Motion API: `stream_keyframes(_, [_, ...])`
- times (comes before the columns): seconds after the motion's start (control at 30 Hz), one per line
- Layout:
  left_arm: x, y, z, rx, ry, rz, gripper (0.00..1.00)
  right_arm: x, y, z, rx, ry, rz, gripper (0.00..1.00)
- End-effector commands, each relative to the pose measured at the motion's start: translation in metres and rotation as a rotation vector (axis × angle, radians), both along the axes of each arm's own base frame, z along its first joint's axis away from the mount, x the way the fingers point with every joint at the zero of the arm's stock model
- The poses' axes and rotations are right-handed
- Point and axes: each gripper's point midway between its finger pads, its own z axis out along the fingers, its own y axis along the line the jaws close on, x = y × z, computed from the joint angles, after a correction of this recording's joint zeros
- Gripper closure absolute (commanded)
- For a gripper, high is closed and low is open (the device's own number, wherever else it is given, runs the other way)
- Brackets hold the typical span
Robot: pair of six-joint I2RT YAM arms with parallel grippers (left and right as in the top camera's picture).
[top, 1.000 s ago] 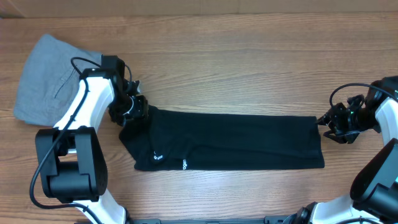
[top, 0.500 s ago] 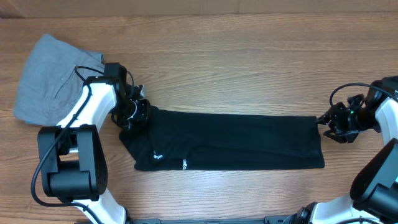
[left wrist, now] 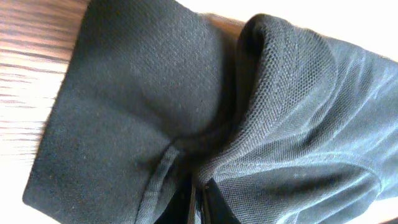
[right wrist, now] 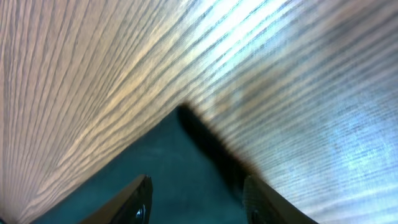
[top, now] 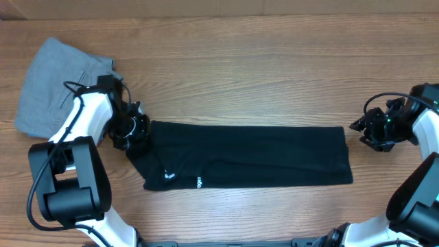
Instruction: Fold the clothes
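The clothes [top: 247, 156], a black garment with small white logo prints, lie as a long flat strip across the wooden table. My left gripper [top: 137, 130] is shut on the garment's upper left corner. In the left wrist view the black fabric [left wrist: 143, 106] bunches into folds around the closed fingertips [left wrist: 211, 202]. Just off the garment's right edge, my right gripper [top: 357, 127] stands open. The right wrist view shows the garment's corner [right wrist: 180, 168] lying flat below the gripper [right wrist: 199, 202], between the spread fingers [right wrist: 140, 199] and gripped by neither.
Folded light grey trousers [top: 51, 82] lie at the far left, partly under my left arm. Bare wooden tabletop [top: 260, 68] stretches behind the garment and along the front edge.
The left gripper shut on the garment's left end and drew it left. The whole strip slid left, so its right edge now lies a little away from the right gripper.
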Motion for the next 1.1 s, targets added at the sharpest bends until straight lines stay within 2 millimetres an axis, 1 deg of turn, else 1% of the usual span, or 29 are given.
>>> stream_keyframes(0.0, [0.003, 0.008, -0.004, 0.020, -0.007, 0.011, 0.96, -0.010, 0.004, -0.010, 0.001, 0.020, -0.029, 0.48])
stream_keyframes(0.13, [0.010, 0.005, -0.004, 0.000, -0.036, 0.013, 0.96, -0.012, 0.011, -0.023, 0.027, 0.008, -0.041, 0.49])
stream_keyframes(0.3, [0.013, 0.005, -0.004, 0.003, -0.049, 0.013, 0.95, -0.010, 0.024, -0.030, 0.045, -0.015, -0.006, 0.51])
stream_keyframes(0.43, [0.013, 0.006, -0.004, 0.004, -0.052, 0.013, 0.96, -0.008, 0.036, -0.036, 0.040, -0.027, 0.033, 0.65])
stream_keyframes(0.5, [0.013, 0.006, -0.004, 0.008, -0.052, 0.009, 0.96, -0.004, 0.041, -0.036, 0.033, -0.039, 0.054, 0.76])
stream_keyframes(0.57, [0.013, 0.010, -0.005, 0.021, -0.053, 0.005, 0.96, 0.002, 0.041, -0.035, 0.022, -0.064, 0.064, 0.89])
stream_keyframes(0.67, [0.014, 0.015, -0.006, 0.041, -0.057, 0.002, 0.96, 0.013, 0.036, -0.032, 0.003, -0.106, 0.061, 0.95])
stream_keyframes(0.77, [0.014, 0.018, -0.006, 0.046, -0.062, -0.002, 0.96, 0.021, 0.035, -0.027, 0.004, -0.140, 0.062, 0.96])
stream_keyframes(0.9, [0.013, 0.027, -0.008, 0.088, -0.054, 0.000, 0.96, 0.022, 0.033, -0.027, 0.001, -0.145, 0.059, 0.96])
stream_keyframes(0.93, [0.013, 0.027, -0.008, 0.088, -0.055, 0.001, 0.93, 0.022, 0.032, -0.027, 0.000, -0.146, 0.058, 0.95])
stream_keyframes(1.03, [0.013, 0.028, -0.008, 0.091, -0.057, 0.001, 0.91, 0.022, 0.032, -0.026, 0.001, -0.143, 0.057, 0.93])
stream_keyframes(1.07, [0.014, 0.028, -0.008, 0.090, -0.059, 0.004, 0.88, 0.021, 0.033, -0.027, 0.002, -0.141, 0.057, 0.93])
